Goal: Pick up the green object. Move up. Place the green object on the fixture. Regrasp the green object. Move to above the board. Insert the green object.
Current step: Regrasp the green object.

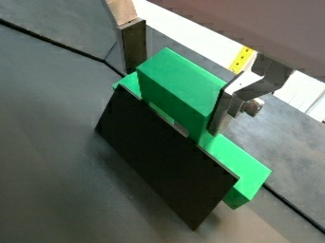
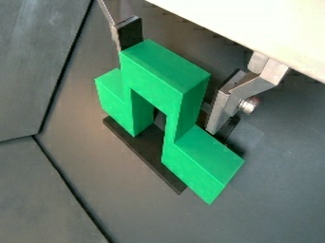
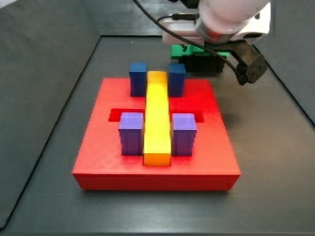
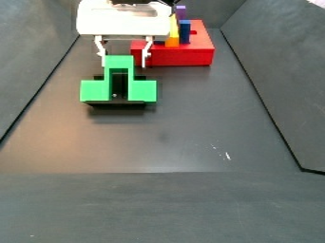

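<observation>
The green object rests on the fixture, a dark plate and bracket on the floor, with its stem upright and its stepped arms low. My gripper is open and straddles the stem, one finger standing apart from it and the other close beside it. In a side view the gripper hangs just over the green object, left of the board. In the opposite side view the green object peeks out behind the board.
The red board carries a long yellow bar, blue blocks at its far end and purple blocks nearer. Dark walls bound the floor on both sides. A cable runs down across the gripper.
</observation>
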You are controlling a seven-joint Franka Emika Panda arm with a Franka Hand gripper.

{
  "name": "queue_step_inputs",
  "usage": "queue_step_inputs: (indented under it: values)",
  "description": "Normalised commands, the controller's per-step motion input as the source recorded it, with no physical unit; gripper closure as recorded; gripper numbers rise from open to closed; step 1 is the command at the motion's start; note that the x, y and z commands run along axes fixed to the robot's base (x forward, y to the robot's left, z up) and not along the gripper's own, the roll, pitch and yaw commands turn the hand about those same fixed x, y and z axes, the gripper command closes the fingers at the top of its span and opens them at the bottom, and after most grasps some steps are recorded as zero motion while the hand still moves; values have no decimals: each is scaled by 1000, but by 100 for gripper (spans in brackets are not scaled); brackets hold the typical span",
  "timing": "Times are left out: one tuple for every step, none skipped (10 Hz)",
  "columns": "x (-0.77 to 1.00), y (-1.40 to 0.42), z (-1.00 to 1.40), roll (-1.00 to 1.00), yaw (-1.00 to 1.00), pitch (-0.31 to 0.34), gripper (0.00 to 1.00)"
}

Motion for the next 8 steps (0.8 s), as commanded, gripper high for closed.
queue_step_inputs:
  values:
    - [-23, 0, 0, 0, 0, 0, 0]
    - [-143, -74, 0, 146, 0, -186, 0]
    - [0, 0, 0, 0, 0, 0, 100]
    - [0, 0, 0, 0, 0, 0, 100]
    - [0, 0, 0, 0, 0, 0, 100]
    - [0, 0, 0, 0, 0, 0, 100]
    - [0, 0, 0, 0, 0, 0, 100]
    - [0, 0, 0, 0, 0, 0, 100]
